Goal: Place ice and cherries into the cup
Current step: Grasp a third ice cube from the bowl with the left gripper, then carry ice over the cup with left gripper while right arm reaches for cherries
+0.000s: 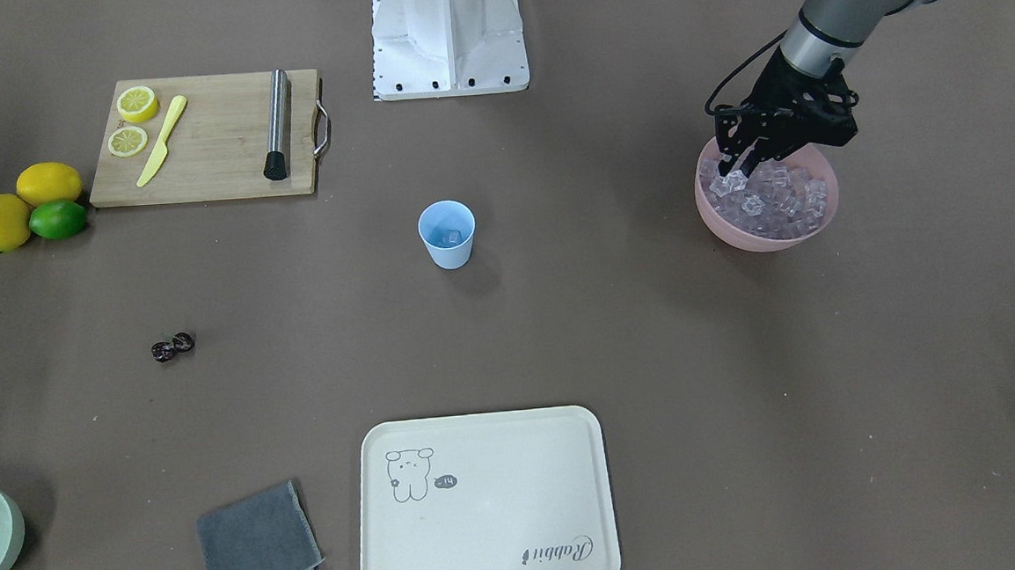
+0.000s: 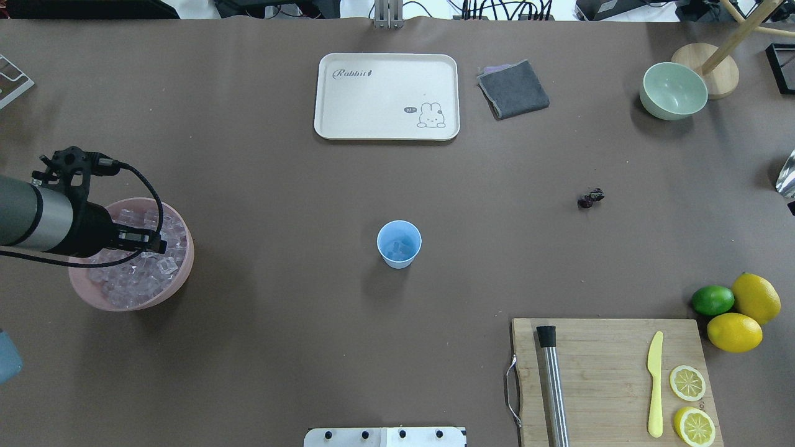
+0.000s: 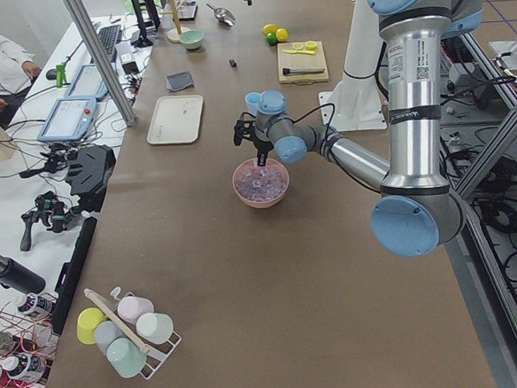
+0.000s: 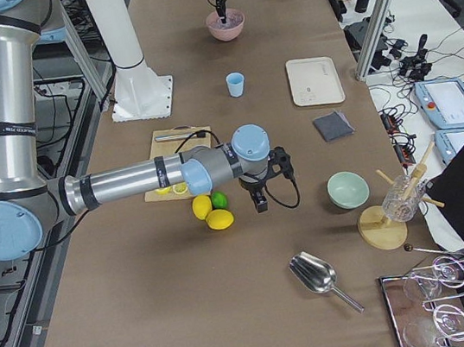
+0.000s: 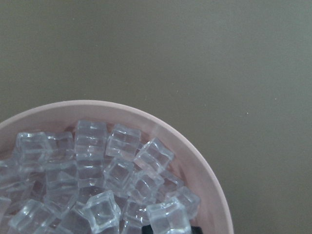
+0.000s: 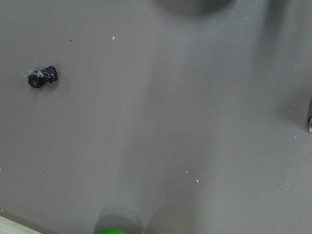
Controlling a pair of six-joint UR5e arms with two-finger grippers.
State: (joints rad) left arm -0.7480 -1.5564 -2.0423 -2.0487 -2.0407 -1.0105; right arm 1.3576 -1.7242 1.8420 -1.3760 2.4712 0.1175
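Brown tabletop [image 1: 651, 329]: cup [image 1: 447, 234] mid-table, cherries [image 1: 172, 346] well off one side, pink bowl [image 1: 765, 243] of ice [image 1: 776, 202] off other. Left gripper [image 1: 740, 169] tips just above ice, grasp unclear; right gripper [image 4: 259, 204], cannot tell. Risk: slick ice slips out before reaching cup.

Overhead view. Far left: bowl [image 2: 185, 267] heaped with ice [image 2: 140, 276], left gripper [image 2: 159, 243] tips just above the cubes. Cup [image 2: 399, 244] at frame centre, a few cubes inside. Tray [image 2: 386, 96] upper centre, cloth [image 2: 513, 89] just right of it, second bowl [image 2: 674, 90] upper right. Cherries [image 2: 590, 198] right of centre, well apart from the cup. Cutting board [image 2: 608, 372] lower right; lemons [image 2: 735, 332] and lime [image 2: 712, 300] beside its upper right corner.
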